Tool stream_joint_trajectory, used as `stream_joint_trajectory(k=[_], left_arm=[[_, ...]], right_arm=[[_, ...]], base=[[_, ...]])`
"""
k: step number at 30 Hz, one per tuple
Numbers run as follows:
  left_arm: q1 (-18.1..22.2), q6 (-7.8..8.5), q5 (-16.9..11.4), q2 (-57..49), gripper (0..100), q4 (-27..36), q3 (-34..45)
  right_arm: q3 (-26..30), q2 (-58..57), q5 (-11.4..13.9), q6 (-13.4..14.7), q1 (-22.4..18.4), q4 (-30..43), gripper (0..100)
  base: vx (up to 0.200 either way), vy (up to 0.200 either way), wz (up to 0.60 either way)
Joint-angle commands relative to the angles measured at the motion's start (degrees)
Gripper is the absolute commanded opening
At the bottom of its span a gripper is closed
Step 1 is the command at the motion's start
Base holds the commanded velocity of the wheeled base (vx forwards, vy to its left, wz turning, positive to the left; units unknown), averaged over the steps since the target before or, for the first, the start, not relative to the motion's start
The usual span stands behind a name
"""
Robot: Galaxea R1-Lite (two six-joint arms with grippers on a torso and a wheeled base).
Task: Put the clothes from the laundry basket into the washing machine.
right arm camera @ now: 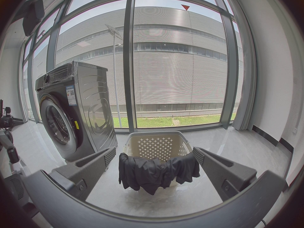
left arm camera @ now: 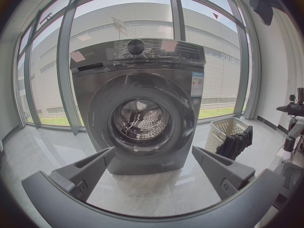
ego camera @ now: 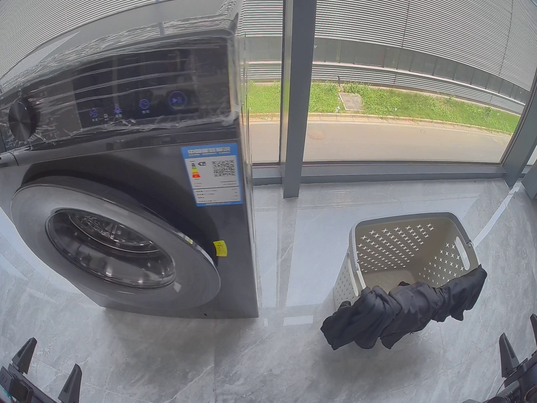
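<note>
left gripper (left arm camera: 153, 151) and right gripper (right arm camera: 153, 152) hang low and nearest, each spread wide with nothing in it. beyond the right one, black clothes (ego camera: 403, 309) drape over the near rim of the basket (ego camera: 414, 236) (partly hanging outside). left of it, apart, stands the washer (ego camera: 140, 163), its door (ego camera: 112, 247) shut. a window (ego camera: 391, 57) lies behind.

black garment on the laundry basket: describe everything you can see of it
The black garment is soft, matte-looking fabric, bunched into folds. It lies draped over the near rim of the white perforated laundry basket and hangs mostly down the outside wall, with one end at the corner on the robot's right. It touches the basket; whether its lowest fold reaches the floor is unclear.
</note>
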Motion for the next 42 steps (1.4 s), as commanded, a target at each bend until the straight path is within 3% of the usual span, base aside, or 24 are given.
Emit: stream_joint_trajectory(k=[1, 33, 42], left_arm=[[0.0, -0.05, 0.0, -1.0, 100, 0.0, 1.0], [0.0, -0.05, 0.0, -1.0, 100, 0.0, 1.0], [0.0, -0.14, 0.0, -1.0, 100, 0.0, 1.0]], right_arm=[[0.9, -1.0, 0.0, 0.0, 0.0, 0.0, 100], [0.9, -1.0, 0.0, 0.0, 0.0, 0.0, 100], [0.9, -1.0, 0.0, 0.0, 0.1, 0.0, 100]], base=[[0.000, 0.200, 0.00], [0.000, 0.200, 0.00], [-0.067, 0.000, 0.00]])
